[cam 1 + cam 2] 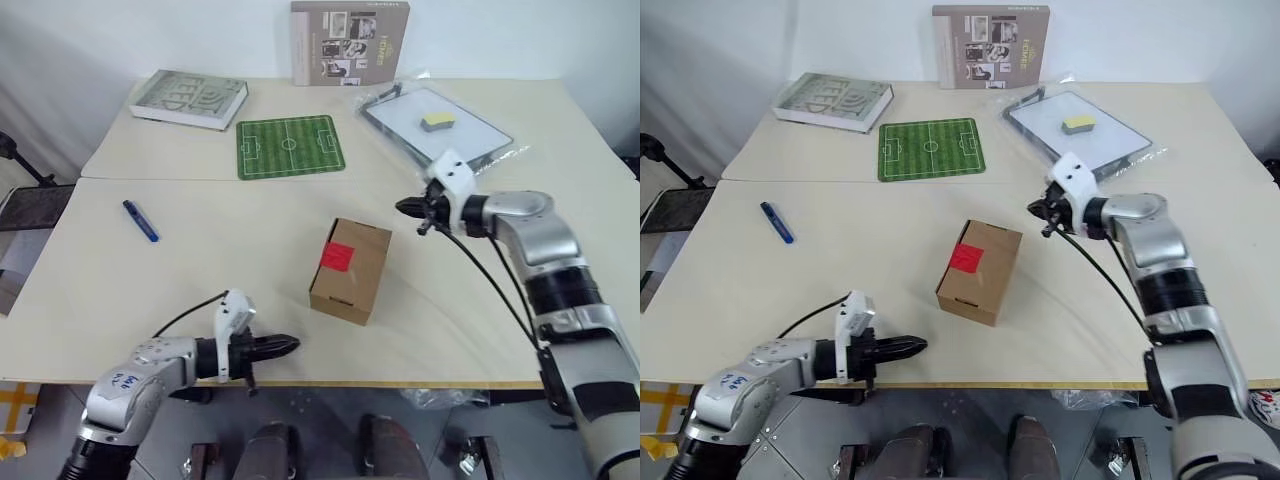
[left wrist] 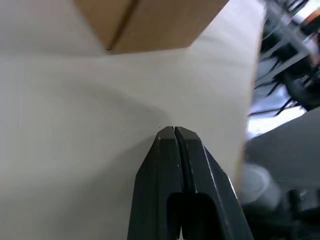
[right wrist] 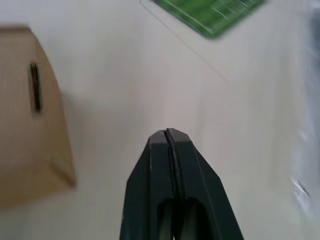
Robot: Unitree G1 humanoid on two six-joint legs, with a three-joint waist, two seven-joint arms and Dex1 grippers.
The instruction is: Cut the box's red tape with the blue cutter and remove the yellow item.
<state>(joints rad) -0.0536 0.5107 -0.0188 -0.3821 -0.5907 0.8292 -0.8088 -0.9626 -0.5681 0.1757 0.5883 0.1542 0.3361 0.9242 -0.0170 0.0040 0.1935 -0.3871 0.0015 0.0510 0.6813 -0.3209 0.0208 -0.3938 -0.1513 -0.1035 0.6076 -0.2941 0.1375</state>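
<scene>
The brown box (image 1: pixel 352 271) stands in the middle of the table with the red tape (image 1: pixel 337 257) on its top face. The blue cutter (image 1: pixel 140 221) lies alone on the table's left side. My left gripper (image 1: pixel 292 345) is shut and empty near the table's front edge, to the left of and nearer than the box. My right gripper (image 1: pixel 403 208) is shut and empty, hovering right of and beyond the box. The wrist views show both pairs of fingers pressed together, with a corner of the box (image 2: pixel 145 22) ahead of the left one. The yellow item is not in view.
A green football-pitch mat (image 1: pixel 290 147) lies beyond the box. A book (image 1: pixel 189 99) sits at the back left, a grey printed carton (image 1: pixel 349 42) stands at the back centre. A whiteboard (image 1: pixel 435 125) in plastic wrap carries a yellow sponge (image 1: pixel 437 121) at the back right.
</scene>
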